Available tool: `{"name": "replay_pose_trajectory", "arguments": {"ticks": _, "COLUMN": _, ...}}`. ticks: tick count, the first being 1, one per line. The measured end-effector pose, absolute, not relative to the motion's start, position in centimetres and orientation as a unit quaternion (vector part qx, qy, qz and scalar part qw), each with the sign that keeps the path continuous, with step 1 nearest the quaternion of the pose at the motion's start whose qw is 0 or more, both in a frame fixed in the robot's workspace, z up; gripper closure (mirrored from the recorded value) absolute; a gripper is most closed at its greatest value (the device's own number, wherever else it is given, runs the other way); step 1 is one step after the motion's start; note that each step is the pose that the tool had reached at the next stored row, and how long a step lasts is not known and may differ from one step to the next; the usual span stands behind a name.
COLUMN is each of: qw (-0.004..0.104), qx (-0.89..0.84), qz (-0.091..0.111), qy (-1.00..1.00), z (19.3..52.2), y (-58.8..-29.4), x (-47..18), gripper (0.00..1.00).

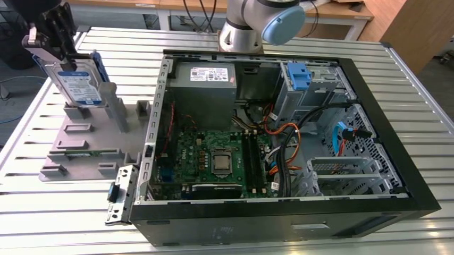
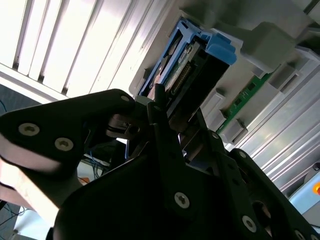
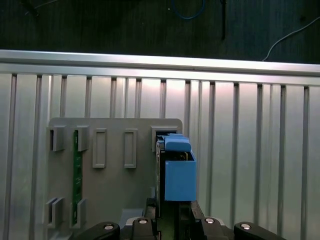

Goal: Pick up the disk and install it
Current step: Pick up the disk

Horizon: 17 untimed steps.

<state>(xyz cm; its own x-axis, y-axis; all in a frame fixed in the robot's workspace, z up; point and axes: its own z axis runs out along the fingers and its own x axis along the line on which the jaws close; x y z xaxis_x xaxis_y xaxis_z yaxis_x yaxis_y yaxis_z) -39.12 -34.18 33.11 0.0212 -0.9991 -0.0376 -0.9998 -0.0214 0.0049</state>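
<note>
Gripper [image 1: 67, 53] pinches the disk's [image 1: 80, 86] top edge at the gray rack [image 1: 78, 154], open table [image 1: 42, 212] around, fingertips hard to see.

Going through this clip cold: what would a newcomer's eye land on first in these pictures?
The big open computer case takes up most of the exterior view, with its green motherboard and tangled cables exposed. At the exterior view's left, the disk in its blue bracket stands upright on a grey holder, with the hand at its upper end.
</note>
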Motion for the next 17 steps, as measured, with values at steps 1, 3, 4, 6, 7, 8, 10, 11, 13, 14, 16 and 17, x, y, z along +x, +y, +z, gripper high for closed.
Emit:
{"name": "replay_pose_trajectory", "arguments": {"ticks": 1, "qw": 0.011, "qx": -0.714, "qz": 0.015, "qy": 0.699, "z": 33.2, "y": -34.18, "x": -39.12, "gripper": 0.65}}
{"name": "replay_pose_trajectory", "arguments": {"ticks": 3, "qw": 0.011, "qx": -0.714, "qz": 0.015, "qy": 0.699, "z": 33.34, "y": -34.18, "x": -39.12, "gripper": 0.65}}
{"name": "replay_pose_trajectory", "arguments": {"ticks": 4, "qw": 0.011, "qx": -0.714, "qz": 0.015, "qy": 0.699, "z": 33.42, "y": -34.18, "x": -39.12, "gripper": 0.65}}
{"name": "replay_pose_trajectory", "arguments": {"ticks": 6, "qw": 0.011, "qx": -0.715, "qz": 0.015, "qy": 0.699, "z": 33.54, "y": -34.18, "x": -39.12, "gripper": 0.65}}
{"name": "replay_pose_trajectory", "arguments": {"ticks": 7, "qw": 0.011, "qx": -0.714, "qz": 0.015, "qy": 0.699, "z": 33.58, "y": -34.17, "x": -39.12, "gripper": 0.65}}
{"name": "replay_pose_trajectory", "arguments": {"ticks": 8, "qw": 0.011, "qx": -0.714, "qz": 0.015, "qy": 0.699, "z": 33.63, "y": -34.17, "x": -39.12, "gripper": 0.65}}
{"name": "replay_pose_trajectory", "arguments": {"ticks": 10, "qw": 0.012, "qx": -0.714, "qz": 0.015, "qy": 0.699, "z": 33.7, "y": -34.16, "x": -39.12, "gripper": 0.65}}
{"name": "replay_pose_trajectory", "arguments": {"ticks": 11, "qw": 0.012, "qx": -0.714, "qz": 0.015, "qy": 0.699, "z": 33.73, "y": -34.16, "x": -39.12, "gripper": 0.65}}
{"name": "replay_pose_trajectory", "arguments": {"ticks": 13, "qw": 0.011, "qx": -0.714, "qz": 0.015, "qy": 0.699, "z": 33.82, "y": -34.15, "x": -39.12, "gripper": 0.65}}
{"name": "replay_pose_trajectory", "arguments": {"ticks": 14, "qw": 0.011, "qx": -0.714, "qz": 0.015, "qy": 0.699, "z": 33.85, "y": -34.15, "x": -39.12, "gripper": 0.65}}
{"name": "replay_pose_trajectory", "arguments": {"ticks": 16, "qw": 0.011, "qx": -0.714, "qz": 0.015, "qy": 0.699, "z": 33.89, "y": -34.14, "x": -39.12, "gripper": 0.65}}
{"name": "replay_pose_trajectory", "arguments": {"ticks": 17, "qw": 0.011, "qx": -0.714, "qz": 0.015, "qy": 0.699, "z": 33.92, "y": -34.14, "x": -39.12, "gripper": 0.65}}
